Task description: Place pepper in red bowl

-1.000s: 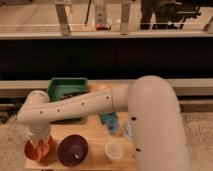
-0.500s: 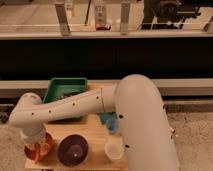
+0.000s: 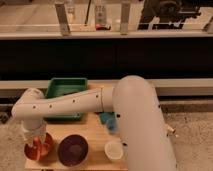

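The red bowl (image 3: 44,148) sits at the front left corner of the wooden table (image 3: 95,131). My gripper (image 3: 36,142) hangs straight over the bowl, reaching down into it. The white arm (image 3: 75,103) stretches left across the table to it. The red pepper is in the bowl, just under my open gripper. The dark purple bowl (image 3: 73,149) stands just right of the red bowl.
A green tray (image 3: 66,90) lies at the back of the table, partly behind the arm. A small white cup (image 3: 114,149) stands at the front right. A blue object (image 3: 108,122) sits by the arm's thick link. A dark wall and railing run behind.
The arm has moved only a little, and the gripper has opened over the red bowl. The bowls, cup and tray have not moved.
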{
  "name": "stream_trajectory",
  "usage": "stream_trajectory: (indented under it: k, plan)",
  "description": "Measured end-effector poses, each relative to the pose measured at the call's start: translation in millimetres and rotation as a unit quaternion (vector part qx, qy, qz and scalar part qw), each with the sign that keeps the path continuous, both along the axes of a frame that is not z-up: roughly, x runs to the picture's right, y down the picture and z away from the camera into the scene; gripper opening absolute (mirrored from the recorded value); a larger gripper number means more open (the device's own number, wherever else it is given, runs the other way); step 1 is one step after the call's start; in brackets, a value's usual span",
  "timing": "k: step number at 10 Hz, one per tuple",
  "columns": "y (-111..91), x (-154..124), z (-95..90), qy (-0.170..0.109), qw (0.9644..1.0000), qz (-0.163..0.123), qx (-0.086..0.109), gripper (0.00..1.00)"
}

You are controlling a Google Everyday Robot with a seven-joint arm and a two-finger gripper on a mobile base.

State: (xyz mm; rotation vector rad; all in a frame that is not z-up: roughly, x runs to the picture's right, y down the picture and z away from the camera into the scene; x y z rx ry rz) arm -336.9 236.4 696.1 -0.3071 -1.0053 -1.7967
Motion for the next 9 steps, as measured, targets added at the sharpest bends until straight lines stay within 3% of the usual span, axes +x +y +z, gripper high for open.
stream_trajectory:
  k: [5, 9]
  plan:
    - [-5.8, 9.0, 5.8, 0.002, 0.9994, -0.012, -0.033, 0.8]
    - [-5.8, 9.8, 6.9, 0.004, 0.9993, -0.014, -0.035, 0.8]
